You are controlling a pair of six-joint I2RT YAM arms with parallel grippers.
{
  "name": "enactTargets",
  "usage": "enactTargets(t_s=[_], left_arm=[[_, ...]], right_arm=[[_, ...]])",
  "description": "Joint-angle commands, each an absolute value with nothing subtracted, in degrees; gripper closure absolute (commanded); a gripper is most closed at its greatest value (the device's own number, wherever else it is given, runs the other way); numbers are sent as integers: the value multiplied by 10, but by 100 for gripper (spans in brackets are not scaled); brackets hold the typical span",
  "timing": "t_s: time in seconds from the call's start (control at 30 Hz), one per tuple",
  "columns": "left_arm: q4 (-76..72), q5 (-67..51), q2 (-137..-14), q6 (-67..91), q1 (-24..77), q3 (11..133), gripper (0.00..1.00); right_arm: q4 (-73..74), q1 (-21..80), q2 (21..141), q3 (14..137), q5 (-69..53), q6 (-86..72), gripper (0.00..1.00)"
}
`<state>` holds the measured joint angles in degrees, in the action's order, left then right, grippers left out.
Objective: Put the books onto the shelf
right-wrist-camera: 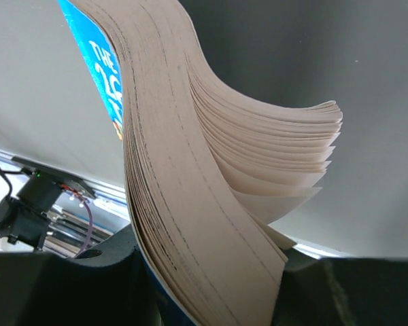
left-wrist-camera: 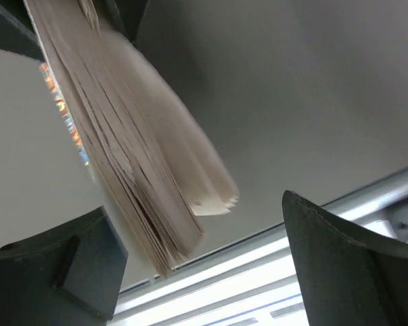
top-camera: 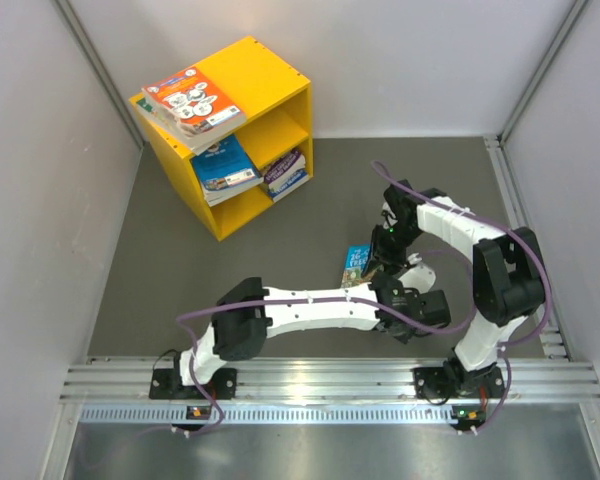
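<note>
Clamped in the right hand [right-wrist-camera: 211, 299] by one edge: a single blue-covered book [right-wrist-camera: 190, 170], raised over the worktop [top-camera: 310, 230], with loose pages fanning away from the grip. Straddled as well by the left hand [left-wrist-camera: 190, 217], spread wide and starting to close, with the page block close to one finger [left-wrist-camera: 54, 272] and well clear of the other. Reads as a mid-air hand-over, right to left. Seen from above, long axis of the book running roughly away from the arms. Off to the far left of both hands: the shelf [top-camera: 270, 75], openings turned toward the arms, with other books [top-camera: 193, 103] on its top and in both compartments. Probably easier to reach from the left arm [top-camera: 310, 305], on the shelf's side. Calls for the left hand shut firmly on the book before any release by the right.
</note>
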<state>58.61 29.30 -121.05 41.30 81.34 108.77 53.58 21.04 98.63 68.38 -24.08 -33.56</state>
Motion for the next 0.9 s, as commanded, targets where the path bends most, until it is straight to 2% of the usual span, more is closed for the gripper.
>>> enactTargets(t_s=[0.0, 0.1, 0.23, 0.3, 0.43, 0.47, 0.53, 0.57, 0.67, 0.7, 0.73, 0.8, 0.83, 0.87], left_arm=[[646, 325, -1240, 407, 802, 1121, 9], [707, 374, -1264, 428, 795, 1135, 9], [697, 378, -1264, 421, 793, 1120, 12], [691, 376, -1262, 417, 793, 1121, 16], [693, 389, -1261, 410, 795, 1128, 30], [694, 390, -1263, 409, 797, 1136, 37], [707, 402, -1267, 408, 801, 1149, 44], [712, 409, -1273, 409, 806, 1165, 55], [730, 428, -1282, 407, 812, 1195, 72], [732, 430, -1283, 409, 813, 1198, 87], [732, 430, -1282, 410, 814, 1200, 97], [734, 432, -1276, 421, 813, 1200, 100], [733, 429, -1272, 424, 813, 1196, 100], [729, 427, -1260, 425, 810, 1194, 100]], right_arm=[[555, 206, 948, 705, -277, -341, 100], [558, 205, 936, 695, -280, -338, 100], [559, 206, 927, 684, -289, -340, 100], [560, 206, 928, 686, -289, -343, 100], [562, 207, 938, 697, -291, -347, 100], [565, 206, 941, 705, -291, -348, 100], [569, 205, 949, 711, -289, -349, 100], [570, 207, 952, 717, -288, -348, 100], [575, 207, 962, 722, -288, -346, 100], [575, 207, 962, 722, -287, -348, 100], [575, 208, 962, 722, -288, -347, 98], [575, 208, 962, 725, -289, -346, 85], [578, 207, 964, 729, -291, -338, 51], [585, 200, 967, 750, -292, -331, 30]])
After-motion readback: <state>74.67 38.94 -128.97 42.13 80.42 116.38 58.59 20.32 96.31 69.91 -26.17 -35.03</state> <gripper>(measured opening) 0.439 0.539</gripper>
